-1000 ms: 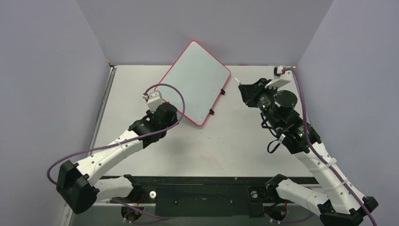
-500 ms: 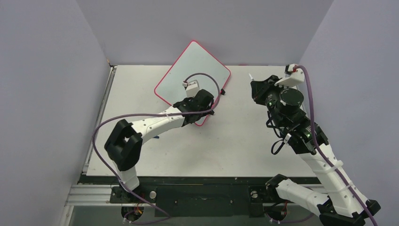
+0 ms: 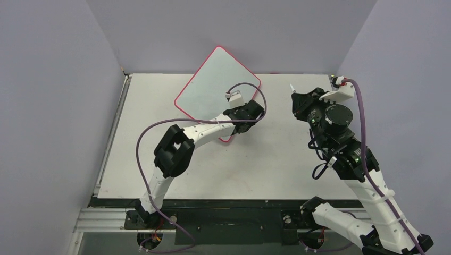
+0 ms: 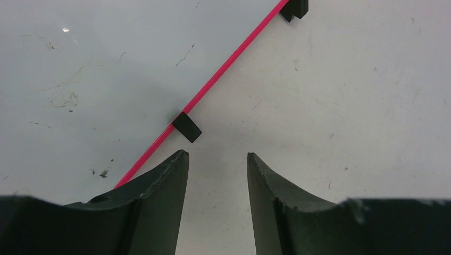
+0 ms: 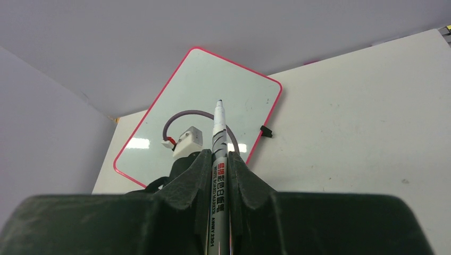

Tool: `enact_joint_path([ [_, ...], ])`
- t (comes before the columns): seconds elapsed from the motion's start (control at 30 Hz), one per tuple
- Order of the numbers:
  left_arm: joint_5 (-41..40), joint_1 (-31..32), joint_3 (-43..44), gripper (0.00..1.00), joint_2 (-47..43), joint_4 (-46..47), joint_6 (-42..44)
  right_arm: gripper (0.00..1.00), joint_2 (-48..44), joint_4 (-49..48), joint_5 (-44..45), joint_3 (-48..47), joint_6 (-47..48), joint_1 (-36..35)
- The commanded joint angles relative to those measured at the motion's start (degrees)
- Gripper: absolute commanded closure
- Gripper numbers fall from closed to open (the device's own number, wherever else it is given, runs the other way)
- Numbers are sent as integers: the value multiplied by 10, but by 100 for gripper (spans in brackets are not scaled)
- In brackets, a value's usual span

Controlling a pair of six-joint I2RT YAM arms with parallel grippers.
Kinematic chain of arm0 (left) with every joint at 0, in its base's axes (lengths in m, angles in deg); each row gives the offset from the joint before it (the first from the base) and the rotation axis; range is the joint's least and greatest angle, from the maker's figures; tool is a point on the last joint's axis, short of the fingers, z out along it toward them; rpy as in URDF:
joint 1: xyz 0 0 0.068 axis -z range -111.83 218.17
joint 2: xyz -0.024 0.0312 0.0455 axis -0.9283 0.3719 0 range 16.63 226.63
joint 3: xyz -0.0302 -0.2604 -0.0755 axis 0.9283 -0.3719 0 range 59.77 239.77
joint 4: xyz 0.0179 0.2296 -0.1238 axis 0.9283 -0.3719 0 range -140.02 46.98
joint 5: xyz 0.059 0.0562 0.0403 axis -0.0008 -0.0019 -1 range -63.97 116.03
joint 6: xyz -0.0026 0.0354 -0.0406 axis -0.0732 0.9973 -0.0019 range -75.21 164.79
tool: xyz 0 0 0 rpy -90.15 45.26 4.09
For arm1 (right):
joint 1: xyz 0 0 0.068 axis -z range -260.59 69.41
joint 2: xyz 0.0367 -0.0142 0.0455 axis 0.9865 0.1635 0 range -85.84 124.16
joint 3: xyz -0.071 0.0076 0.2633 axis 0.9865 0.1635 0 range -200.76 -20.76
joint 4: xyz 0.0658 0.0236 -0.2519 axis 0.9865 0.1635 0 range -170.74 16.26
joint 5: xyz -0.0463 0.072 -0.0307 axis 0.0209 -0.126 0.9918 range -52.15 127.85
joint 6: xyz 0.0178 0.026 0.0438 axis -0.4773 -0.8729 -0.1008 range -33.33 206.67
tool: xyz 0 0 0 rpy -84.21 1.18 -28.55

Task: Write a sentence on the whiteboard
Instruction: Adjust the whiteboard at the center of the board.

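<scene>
So the flat white whiteboard with the thin red rim (image 3: 215, 85) sits around 12 o'clock on the pale desk (image 3: 276, 159). It's turned like a diamond, with its clipped edge facing roughly 4 o'clock. I see no blue writing on it, just faint smudges.

The left pincer (image 4: 215, 156) hangs over that edge, spread with nothing between the jaws, and a small black clip (image 4: 186, 127) is just ahead of its left finger. The right pincer (image 5: 219, 154) is off at the board's 3 o'clock, pinching a slim white marker (image 5: 218, 127), bare tip up and well clear of the surface.

My read is that this step is steadying the board. I'd bring the left pincer down on the rim beside the clip, not on it. Then press gently so the board can't skate, and stay at the edge so the writing area is free. I'd hold the marker back until the board is pinned.
</scene>
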Motion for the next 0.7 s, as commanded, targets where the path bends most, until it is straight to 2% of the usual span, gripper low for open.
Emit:
enact_joint_path([
  [0.0,-62,14,70,58,41,-66,-31,100,-14,2,11,-13,12,5],
  [0.4,-129,21,194,62,141,-162,-64,100,-34,9,1,-2,27,15],
  [0.67,-148,17,209,63,169,-181,-77,100,-45,14,-10,9,37,27],
])
